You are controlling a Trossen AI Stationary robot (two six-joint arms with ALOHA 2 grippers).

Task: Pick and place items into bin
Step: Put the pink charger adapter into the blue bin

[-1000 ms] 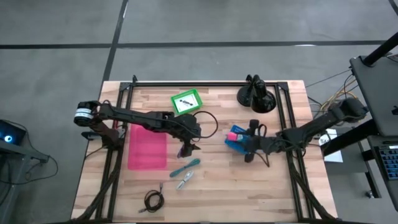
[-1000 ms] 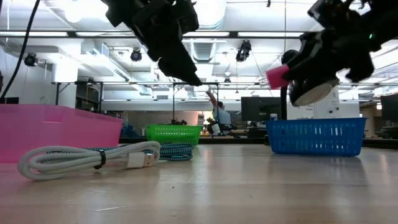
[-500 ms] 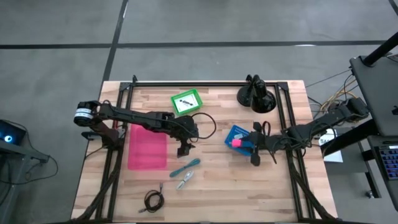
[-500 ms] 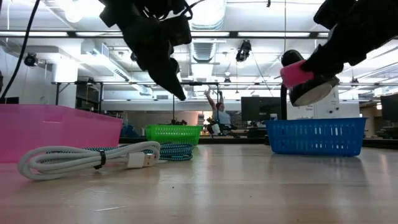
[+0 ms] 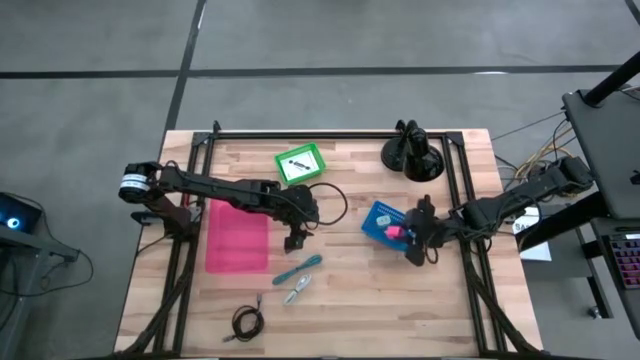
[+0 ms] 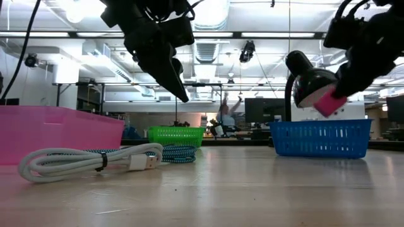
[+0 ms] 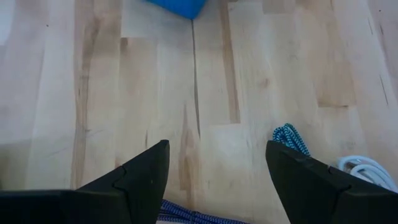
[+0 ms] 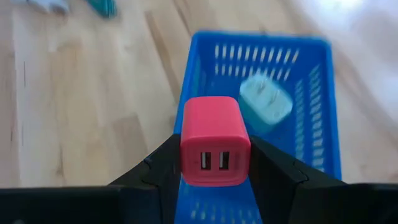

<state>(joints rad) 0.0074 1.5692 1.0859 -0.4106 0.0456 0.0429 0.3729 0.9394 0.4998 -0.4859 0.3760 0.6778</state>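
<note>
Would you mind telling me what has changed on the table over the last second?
The right gripper, still shut on the pink charger, has shifted toward its own side and dipped over the blue basket. The left gripper, open, drew back slightly above the teal cable. The pink bin, green basket and other items stayed put.

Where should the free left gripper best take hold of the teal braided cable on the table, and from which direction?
Judging by its pose, grip the teal braided cable across its narrow bundled middle, from straight above: it lies flat on the table. The left gripper, open, hovers just beside it.
</note>
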